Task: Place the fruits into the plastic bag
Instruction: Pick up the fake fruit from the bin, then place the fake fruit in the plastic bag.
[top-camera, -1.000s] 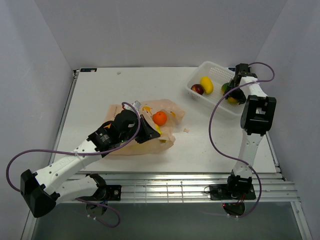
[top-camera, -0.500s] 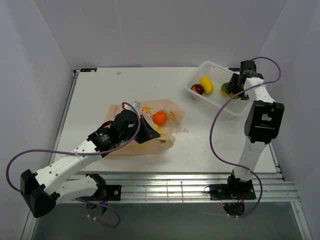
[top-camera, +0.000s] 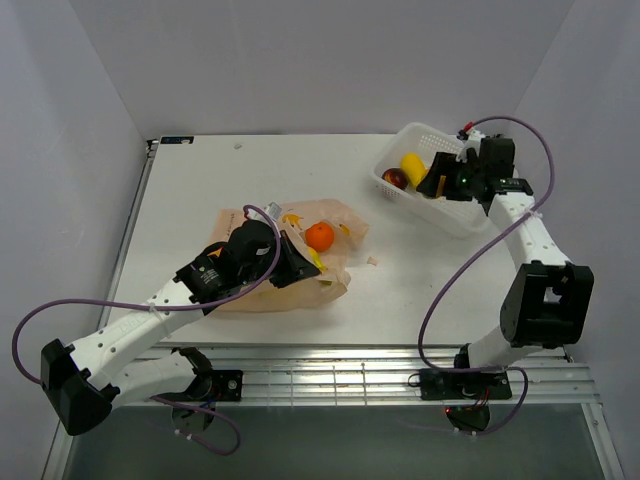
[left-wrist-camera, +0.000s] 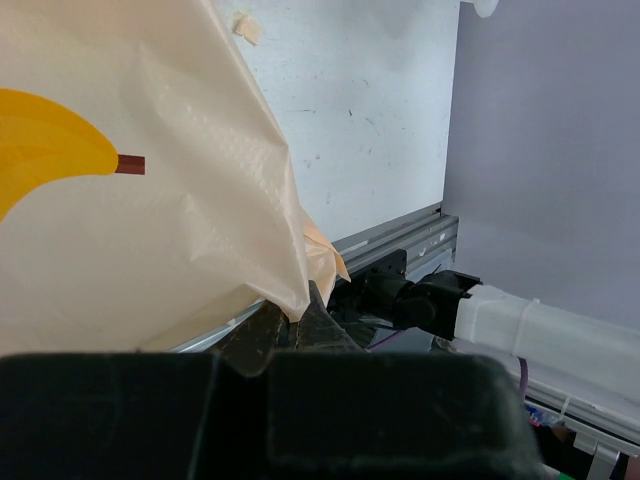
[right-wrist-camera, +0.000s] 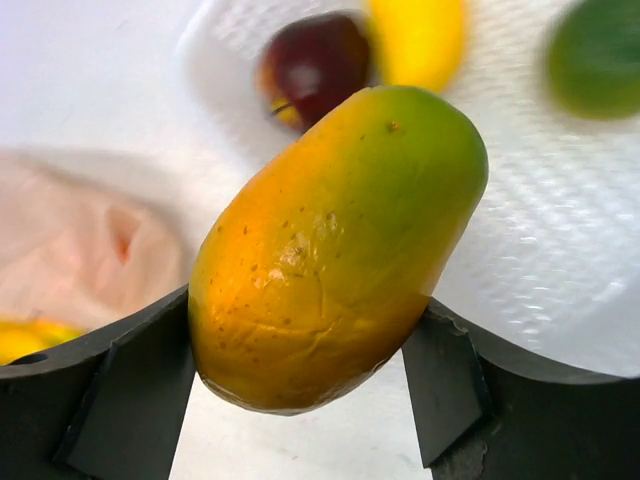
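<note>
Basket (top-camera: 392, 150), white lattice, sits at the far right of the tabletop (top-camera: 220, 180). In it are a dark-red fruit (top-camera: 394, 178) and a yellow fruit (top-camera: 412, 165) side by side, plus a green fruit (right-wrist-camera: 600, 60), blurred in the right wrist view. Plastic bag (top-camera: 340, 215), peach with banana print, lies crumpled left of centre. Orange fruit (top-camera: 319, 236) is at its far-right part; can't tell if it is inside or on top of the film. Small scrap (top-camera: 372, 261) lies on the tabletop just right of the bag.

Right gripper (top-camera: 448, 182) is over the basket, jaws wide and clamped on a yellow-green fruit (right-wrist-camera: 340, 250), pads on both its sides, the fruit held above the basket. Right arm rises along the right edge, elbow bent, wrist turned left.

Left gripper (top-camera: 298, 262) is closed, pinching the bag's edge; the film bunches to a point between its fingertips. Left arm runs low and diagonal from the near-left base, its wrist covering the bag's middle.
</note>
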